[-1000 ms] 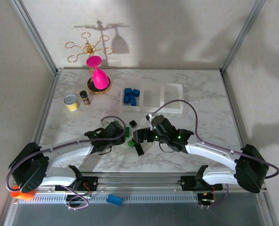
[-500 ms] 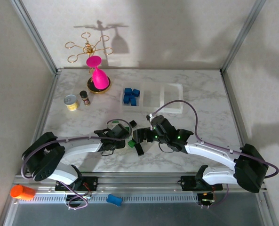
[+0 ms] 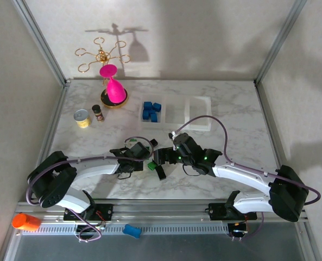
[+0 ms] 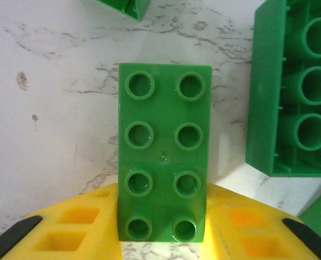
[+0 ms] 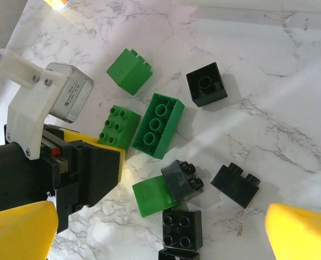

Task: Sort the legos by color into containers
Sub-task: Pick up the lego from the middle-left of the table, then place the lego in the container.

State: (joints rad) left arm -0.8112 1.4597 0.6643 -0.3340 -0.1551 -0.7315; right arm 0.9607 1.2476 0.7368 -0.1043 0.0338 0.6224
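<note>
A green two-by-four lego (image 4: pixel 163 141) lies studs-up on the marble, and my left gripper (image 4: pixel 163 222) is shut on its near end, with a yellow finger (image 4: pixel 68 222) on each side. An upturned green lego (image 4: pixel 295 92) lies just to its right. In the right wrist view the same held lego (image 5: pixel 117 125) sits beside the upturned one (image 5: pixel 160 125), a green cube (image 5: pixel 129 70), a curved green piece (image 5: pixel 149 197) and several black legos (image 5: pixel 236 185). My right gripper (image 5: pixel 160 238) hangs open above them. The containers (image 3: pixel 200 114) hold blue legos (image 3: pixel 151 111) in the left compartment.
A yellow tin (image 3: pixel 82 118), a small bottle (image 3: pixel 98 113), a pink glass (image 3: pixel 113 89) and a gold rack (image 3: pixel 101 54) stand at the back left. An orange cylinder (image 3: pixel 25 221) and a blue block (image 3: pixel 131 230) lie off the table's near edge.
My left gripper has moved down to the pile and its jaws have shut on the green lego. The right arm has hardly moved.
</note>
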